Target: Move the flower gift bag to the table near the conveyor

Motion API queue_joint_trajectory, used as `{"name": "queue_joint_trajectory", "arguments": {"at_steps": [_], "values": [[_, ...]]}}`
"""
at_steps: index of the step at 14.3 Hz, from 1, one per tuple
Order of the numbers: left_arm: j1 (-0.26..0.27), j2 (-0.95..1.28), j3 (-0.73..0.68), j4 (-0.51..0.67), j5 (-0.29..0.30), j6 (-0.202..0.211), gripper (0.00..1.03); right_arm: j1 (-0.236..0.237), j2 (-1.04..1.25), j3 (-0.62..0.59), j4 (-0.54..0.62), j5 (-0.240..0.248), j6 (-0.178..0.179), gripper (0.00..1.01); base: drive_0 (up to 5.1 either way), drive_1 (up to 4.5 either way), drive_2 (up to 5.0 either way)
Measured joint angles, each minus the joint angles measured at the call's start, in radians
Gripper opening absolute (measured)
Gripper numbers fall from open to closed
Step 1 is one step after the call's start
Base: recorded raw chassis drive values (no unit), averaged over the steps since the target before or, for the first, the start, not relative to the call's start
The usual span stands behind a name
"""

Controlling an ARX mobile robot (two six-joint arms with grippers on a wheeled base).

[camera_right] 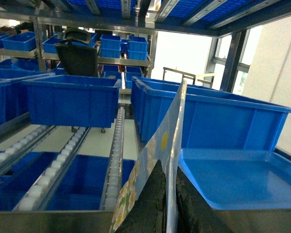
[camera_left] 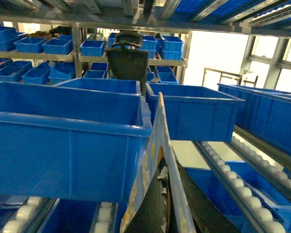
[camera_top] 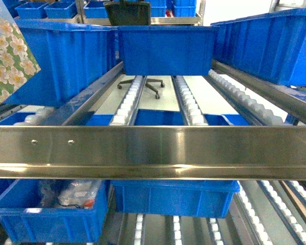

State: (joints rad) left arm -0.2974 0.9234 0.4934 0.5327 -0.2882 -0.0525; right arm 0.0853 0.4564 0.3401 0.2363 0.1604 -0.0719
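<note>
Fingers of both arms clamp the flower gift bag (camera_left: 157,160) edge-on, its upright panel rising over the conveyor (camera_top: 153,150), worktop unseen.

1. Head view: level, facing forward, pressed close against the conveyor (camera_top: 153,148), steel crossbar filling the middle.
2. Left wrist: low, tilted upward toward 12 o'clock, near a blue bin (camera_left: 63,141).
3. Right wrist: likewise low, forward-facing.
4. Shared by all three: black office chair (camera_right: 80,56) at 11 to 12 o'clock.
</note>
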Motion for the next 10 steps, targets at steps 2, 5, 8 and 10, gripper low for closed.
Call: {"name": "queue_joint_trajectory", "arguments": {"at_steps": [2, 5, 8, 10], "values": [[0.000, 0.001, 0.000, -0.002, 0.000, 0.000, 0.02, 0.000, 0.000, 0.000, -0.001, 0.000, 0.000, 0.03, -4.2, -0.28, 4.4], [0.000, 0.001, 0.000, -0.001, 0.000, 0.000, 0.02, 0.000, 0.000, 0.000, 0.000, 0.000, 0.000, 0.03, -4.3, -0.22, 4.4], [0.000, 0.000, 0.000, 0.000, 0.000, 0.000, 0.02, 0.000, -0.001, 0.000, 0.000, 0.000, 0.000, 0.03, -4.4, -0.26, 4.3], [-0.001, 0.000, 0.000, 0.002, 0.001, 0.000, 0.02, 0.000, 0.000, 0.000, 0.002, 0.000, 0.000, 0.03, -4.2, -0.10, 4.4]]}}
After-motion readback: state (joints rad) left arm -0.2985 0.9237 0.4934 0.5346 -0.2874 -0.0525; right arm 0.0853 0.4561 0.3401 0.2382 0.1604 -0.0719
